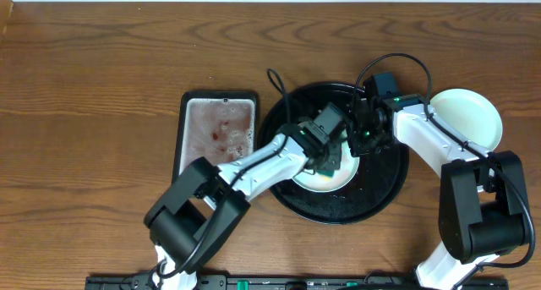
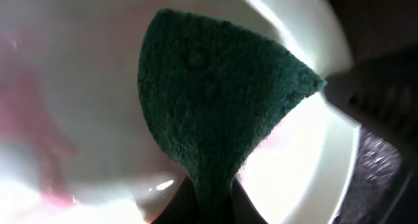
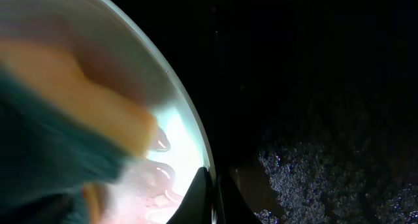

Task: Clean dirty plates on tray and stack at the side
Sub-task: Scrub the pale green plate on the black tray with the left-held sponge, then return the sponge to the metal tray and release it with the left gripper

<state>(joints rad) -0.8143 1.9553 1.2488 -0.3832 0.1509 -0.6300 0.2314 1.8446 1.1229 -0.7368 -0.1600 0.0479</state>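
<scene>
- The brown wooden table (image 1: pixel 101 70) filled the frame, with a glossy black round tray (image 1: pixel 382 187) right of centre.
- A pale shallow round plate (image 1: pixel 323 183) lay inside that tray, its surface wet with pinkish smears.
- The left gripper (image 2: pixel 209 199) was clamped on a green scouring sponge (image 2: pixel 215 93), which was pressed against the plate.
- The right gripper (image 3: pixel 212 192) had its fingers pinched shut on the plate's rim.
- A mint-white round plate (image 1: pixel 467 121) sat at the right, off the tray.
- A rectangular silver-grey metal tray (image 1: pixel 218 95) of reddish water lay to the left.

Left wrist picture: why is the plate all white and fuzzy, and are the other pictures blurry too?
Left wrist: glare washes out the plate; the green sponge is sharper. Right wrist: sponge blurred up close, black tray very dark. Overhead: evenly lit, sharp.
</scene>
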